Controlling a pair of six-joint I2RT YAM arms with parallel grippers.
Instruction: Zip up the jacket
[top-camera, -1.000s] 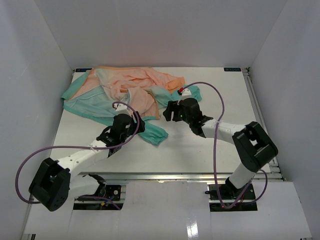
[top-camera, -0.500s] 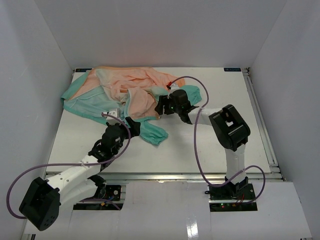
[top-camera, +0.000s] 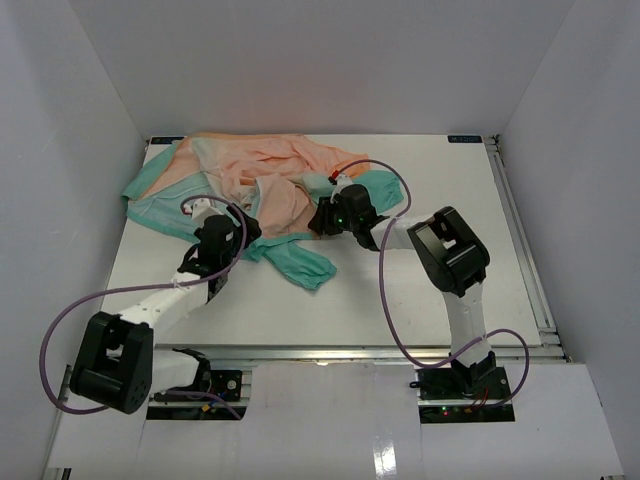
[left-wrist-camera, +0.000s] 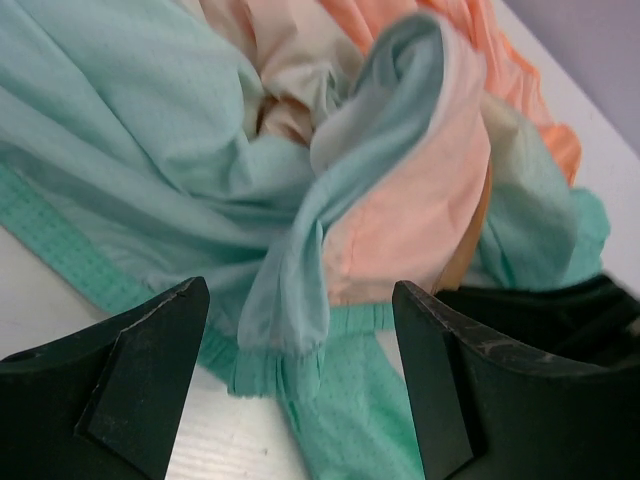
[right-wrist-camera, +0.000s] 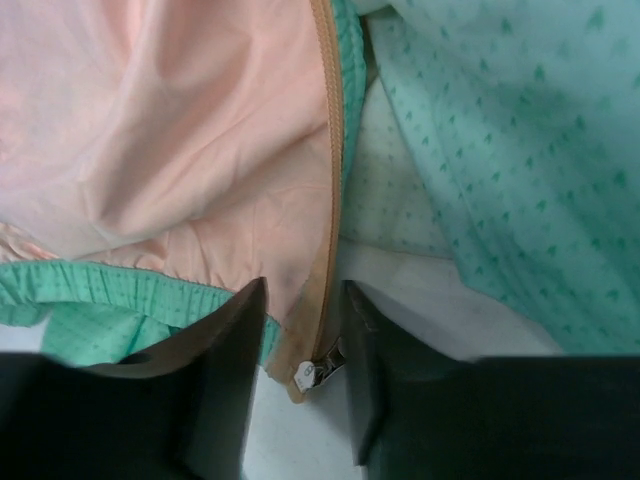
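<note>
The jacket (top-camera: 270, 170) lies crumpled at the back left of the table, peach-orange with teal sleeves and hem. My left gripper (top-camera: 248, 233) is at its near edge, open wide; in the left wrist view (left-wrist-camera: 298, 292) a twisted teal and peach fold (left-wrist-camera: 400, 170) and a teal cuff (left-wrist-camera: 270, 370) lie between the jaws, untouched. My right gripper (top-camera: 320, 220) is at the jacket's right side. In the right wrist view (right-wrist-camera: 305, 290) its jaws are partly open, closing around the bottom end of the tan zipper tape (right-wrist-camera: 326, 180), with the metal slider (right-wrist-camera: 318, 370) against the right finger.
The white table (top-camera: 420, 300) has a metal rail (top-camera: 525, 250) along its right side. White walls enclose the back and sides. Purple cables (top-camera: 385, 290) loop from both arms over the table. A teal sleeve (top-camera: 305, 262) lies toward the table's middle.
</note>
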